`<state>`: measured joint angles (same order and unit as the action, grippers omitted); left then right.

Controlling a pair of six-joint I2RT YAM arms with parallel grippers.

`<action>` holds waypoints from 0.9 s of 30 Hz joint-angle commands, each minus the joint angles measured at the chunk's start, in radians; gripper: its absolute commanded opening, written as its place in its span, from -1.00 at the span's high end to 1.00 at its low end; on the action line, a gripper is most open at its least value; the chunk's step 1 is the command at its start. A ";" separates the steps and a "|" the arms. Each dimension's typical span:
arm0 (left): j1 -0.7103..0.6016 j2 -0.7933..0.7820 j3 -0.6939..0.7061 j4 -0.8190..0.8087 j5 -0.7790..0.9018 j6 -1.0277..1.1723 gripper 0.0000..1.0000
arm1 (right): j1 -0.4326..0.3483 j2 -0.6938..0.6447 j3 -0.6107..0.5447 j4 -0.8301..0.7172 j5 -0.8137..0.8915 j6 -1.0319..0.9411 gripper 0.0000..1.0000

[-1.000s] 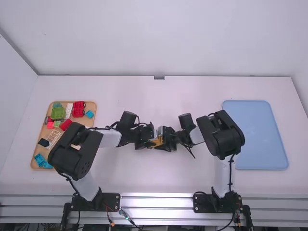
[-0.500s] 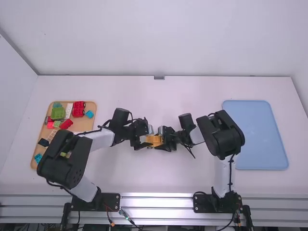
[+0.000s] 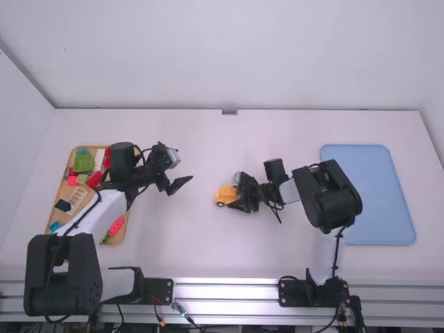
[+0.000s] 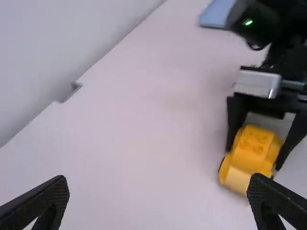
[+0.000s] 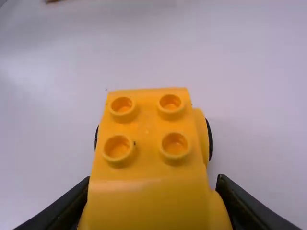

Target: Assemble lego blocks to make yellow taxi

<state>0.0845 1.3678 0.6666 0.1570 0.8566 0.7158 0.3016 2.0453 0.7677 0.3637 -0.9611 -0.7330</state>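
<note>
Build's probably done tbh, yellow car's (image 3: 224,195) gripped by right pincer (image 5: 154,182), left pincer's (image 4: 158,181) spread empty, should be moved to blue tray (image 3: 378,198) behind right pincer next.

- High view: no legible text, label, brand, number or sign.
- Left wrist view: no legible lettering or numerals.
- Right wrist view: likewise, no readable marking.
</note>
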 commanded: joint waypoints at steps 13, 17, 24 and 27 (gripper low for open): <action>0.000 0.130 -0.004 0.223 -0.091 -0.084 -0.98 | -0.486 -0.563 0.032 -0.453 0.397 0.106 0.31; 0.001 0.174 -0.004 0.314 -0.096 -0.115 -0.98 | -0.644 -0.571 0.002 -0.429 0.473 0.212 0.30; 0.000 0.238 -0.004 0.473 -0.330 -0.413 -0.98 | -0.805 -0.483 -0.103 -0.245 0.671 0.379 0.19; 0.000 0.249 -0.004 0.475 -0.347 -0.412 -0.98 | -0.835 -0.444 -0.127 -0.190 0.675 0.396 0.20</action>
<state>0.0898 1.6077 0.6666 0.6273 0.5652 0.3717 -0.5243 1.5818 0.6552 0.1596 -0.3202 -0.3893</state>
